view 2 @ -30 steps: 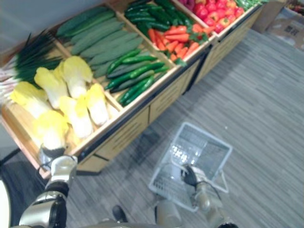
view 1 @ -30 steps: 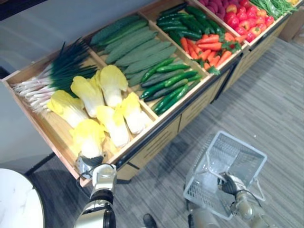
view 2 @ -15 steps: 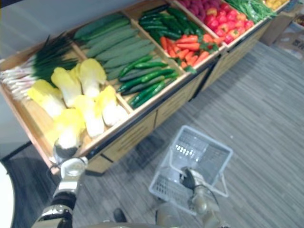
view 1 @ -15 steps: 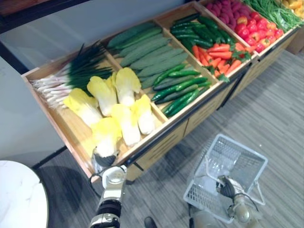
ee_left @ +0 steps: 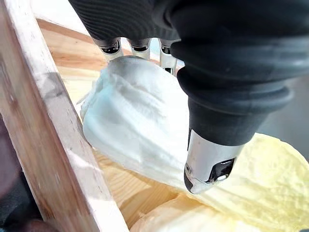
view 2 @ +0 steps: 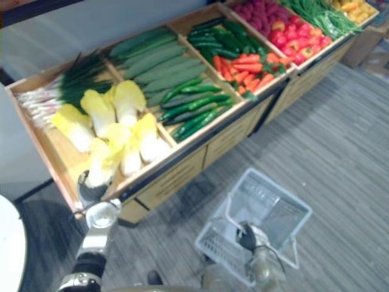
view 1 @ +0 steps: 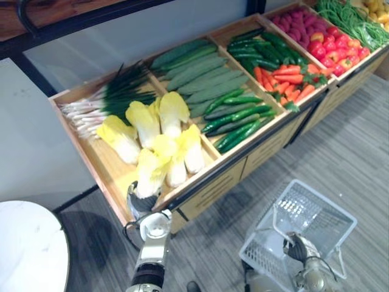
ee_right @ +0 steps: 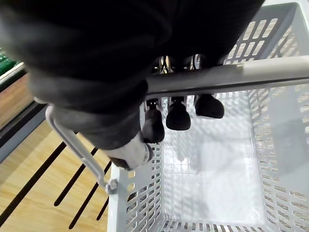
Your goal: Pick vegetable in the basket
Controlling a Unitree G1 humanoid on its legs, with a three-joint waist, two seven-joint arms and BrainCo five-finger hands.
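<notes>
Several yellow-leaved cabbages lie in the front left compartment of the wooden display. The nearest cabbage (view 1: 151, 171) is tilted, its leaves resting on the heads beside it. My left hand (view 1: 140, 204) is shut on its white base (ee_left: 135, 121), fingers behind and thumb (ee_left: 212, 159) in front, just inside the crate's front rail (ee_left: 53, 145). The pale plastic basket (view 1: 316, 198) hangs low over the floor at the right and has nothing in it (ee_right: 217, 174). My right hand (view 1: 298, 248) is curled round its handle (ee_right: 231, 75).
The display also holds spring onions (view 1: 103, 100), cucumbers (view 1: 194, 70), long green peppers (view 1: 237, 112), carrots (view 1: 285, 76) and red peppers (view 1: 331, 48) in compartments running to the far right. A white round table (view 1: 27, 249) stands at the lower left. Grey floor lies between display and basket.
The whole picture has shifted, so the camera moved. The nearest cabbage has tipped up and toward the neighbouring heads in my left hand. My right hand still holds the basket.
</notes>
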